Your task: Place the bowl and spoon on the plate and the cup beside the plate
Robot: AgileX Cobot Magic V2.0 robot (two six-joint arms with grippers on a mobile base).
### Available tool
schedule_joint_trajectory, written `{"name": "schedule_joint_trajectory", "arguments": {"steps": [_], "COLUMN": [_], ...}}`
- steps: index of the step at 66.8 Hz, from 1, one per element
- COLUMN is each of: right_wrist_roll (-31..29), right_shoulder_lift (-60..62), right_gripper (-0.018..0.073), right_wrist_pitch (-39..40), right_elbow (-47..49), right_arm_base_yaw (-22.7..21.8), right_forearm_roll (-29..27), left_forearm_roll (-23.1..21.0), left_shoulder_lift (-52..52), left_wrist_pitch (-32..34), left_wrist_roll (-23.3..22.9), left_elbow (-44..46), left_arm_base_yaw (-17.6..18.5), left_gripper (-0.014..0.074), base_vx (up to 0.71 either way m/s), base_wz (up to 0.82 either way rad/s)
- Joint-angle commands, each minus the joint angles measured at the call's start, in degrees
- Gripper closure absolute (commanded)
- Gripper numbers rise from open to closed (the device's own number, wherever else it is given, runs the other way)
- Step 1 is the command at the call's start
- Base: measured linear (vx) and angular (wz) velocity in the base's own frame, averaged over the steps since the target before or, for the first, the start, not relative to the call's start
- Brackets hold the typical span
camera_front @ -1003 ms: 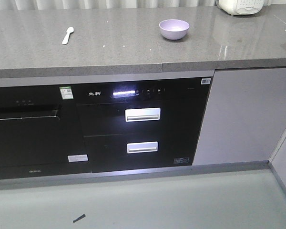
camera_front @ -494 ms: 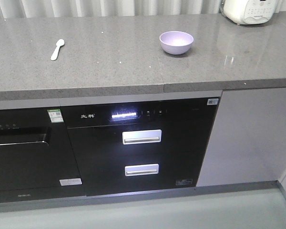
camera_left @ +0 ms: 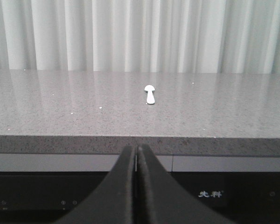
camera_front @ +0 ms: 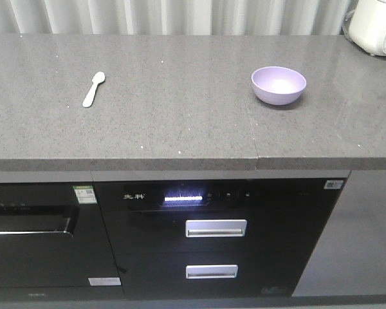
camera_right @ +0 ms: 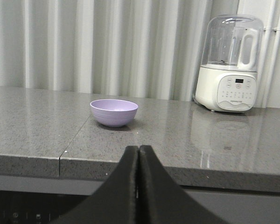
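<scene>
front-facing view: grey speckled counter (pale curtain behind), spoon at ten o'clock, bowl at two o'clock, well apart. left gripper and right gripper both pinched closed, holding nothing.

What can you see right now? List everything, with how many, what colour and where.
spoon: one, pale whitish, lying on the left part of the countertop
bowl: one, lavender, upright on the countertop, right of the spoon and apart from it
countertop: one, speckled grey, across the whole view
white appliance: one, clear jug on a white base, far right rear of the countertop
curtain: one, pale and pleated, behind the countertop
drawer unit: one, black, two silver handles and a lit display, under the countertop
oven-like unit: one, black, left of the drawer unit
left end effector: one, black, shut, facing the spoon
right end effector: one, black, shut, facing the bowl
</scene>
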State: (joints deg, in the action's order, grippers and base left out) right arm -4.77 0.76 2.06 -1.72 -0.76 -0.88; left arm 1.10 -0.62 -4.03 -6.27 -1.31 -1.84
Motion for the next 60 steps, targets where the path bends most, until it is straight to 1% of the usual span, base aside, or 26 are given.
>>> {"name": "schedule_joint_trajectory", "arguments": {"steps": [1,60], "right_wrist_roll": [-0.36,-0.36], "right_shoulder_lift": [0.36,0.36], "right_gripper": [0.057,0.057], "right_wrist_pitch": [4.38,4.38], "right_elbow": [-0.46,-0.46], "right_arm_base_yaw": [-0.12,-0.12], "right_forearm_roll": [0.2,0.2], "left_forearm_roll": [-0.01,-0.01], "left_shoulder_lift": [-0.82,-0.82], "left_wrist_pitch": [4.03,4.03], "left_wrist_roll": [-0.31,-0.31], "left_elbow": [1.0,1.0], "left_arm_base_yaw": [0.42,0.42], "left_gripper": [0.0603,0.0603], "base_vx": [0.22,0.2], "base_wz": [0.06,-0.04]}}
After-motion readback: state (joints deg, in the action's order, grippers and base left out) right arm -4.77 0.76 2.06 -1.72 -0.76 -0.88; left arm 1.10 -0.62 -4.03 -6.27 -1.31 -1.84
